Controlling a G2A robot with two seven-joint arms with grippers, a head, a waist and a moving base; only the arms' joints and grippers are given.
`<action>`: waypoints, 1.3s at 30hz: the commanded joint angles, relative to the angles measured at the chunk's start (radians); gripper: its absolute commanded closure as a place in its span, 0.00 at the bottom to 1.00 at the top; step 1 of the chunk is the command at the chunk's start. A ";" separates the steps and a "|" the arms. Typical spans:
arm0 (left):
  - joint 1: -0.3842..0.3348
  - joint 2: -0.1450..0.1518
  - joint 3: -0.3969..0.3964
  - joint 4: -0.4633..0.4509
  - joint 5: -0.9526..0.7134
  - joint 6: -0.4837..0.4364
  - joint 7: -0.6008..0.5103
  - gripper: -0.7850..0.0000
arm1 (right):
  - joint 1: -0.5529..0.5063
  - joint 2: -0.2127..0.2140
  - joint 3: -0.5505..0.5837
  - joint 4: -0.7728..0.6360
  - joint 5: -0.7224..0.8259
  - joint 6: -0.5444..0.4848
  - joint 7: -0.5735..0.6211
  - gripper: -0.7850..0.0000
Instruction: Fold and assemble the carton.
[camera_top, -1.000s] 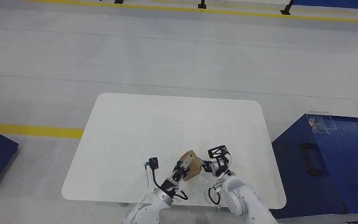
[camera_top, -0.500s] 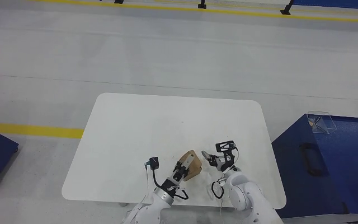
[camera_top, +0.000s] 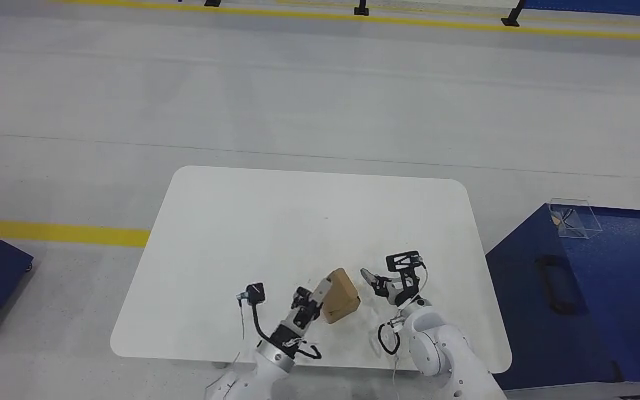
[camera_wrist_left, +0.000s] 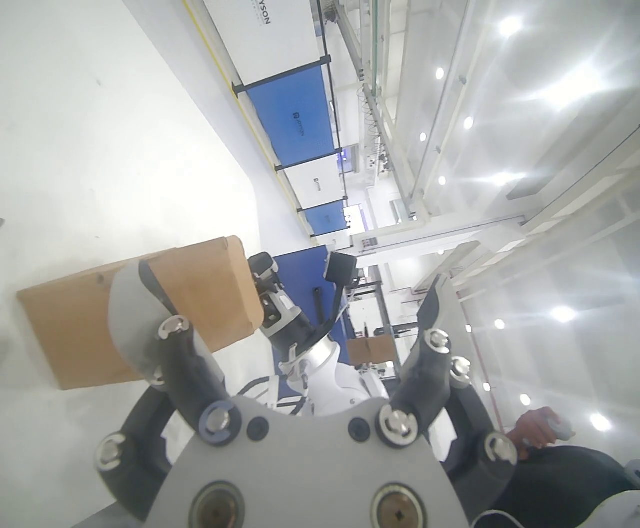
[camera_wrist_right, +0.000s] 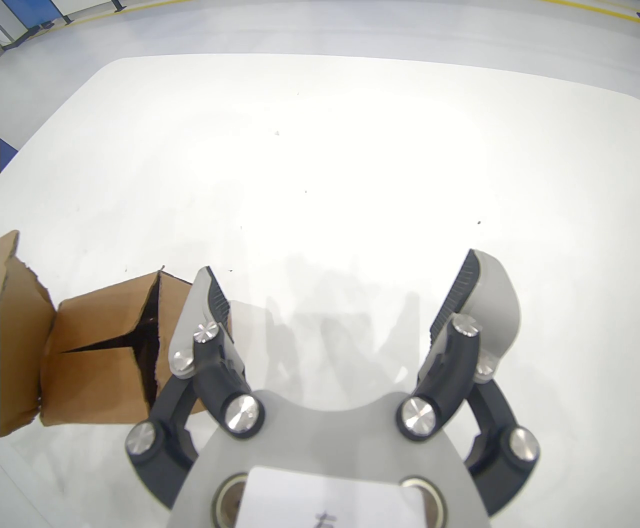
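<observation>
Carton (camera_top: 341, 294) sits low centre in the top view, near the table (camera_top: 300, 210) edge, end flaps (camera_wrist_right: 107, 345) not shut tight. Right gripper (camera_wrist_right: 340, 265) has backed off to its right, and left gripper (camera_wrist_left: 285, 280) has shifted a little left. Both have fingers spread, holding nothing. Looks like a shift before the flaps get pressed.

so the carton (camera_top: 341, 295) sits on the table (camera_top: 300, 210) close to the robot's edge, a bit right of centre. left gripper (camera_top: 314, 301) is just beside its left side, right gripper (camera_top: 373, 282) near its right side, not touching. a cabinet (camera_top: 560, 300) stands off the table's right edge, small box (camera_top: 573, 217) on top
</observation>
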 joint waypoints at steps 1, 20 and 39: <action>0.021 0.010 -0.023 -0.032 0.074 0.069 -0.043 0.00 | 0.000 0.000 0.000 0.000 0.000 0.000 0.000 0.00; -0.048 0.010 -0.082 -0.001 -0.150 0.369 -0.280 0.00 | -0.019 -0.007 -0.005 -0.023 -0.006 0.089 -0.069 0.00; -0.219 -0.011 0.042 0.163 -0.105 0.513 -0.304 0.30 | -0.077 0.000 0.008 -0.115 -0.022 0.022 -0.014 0.00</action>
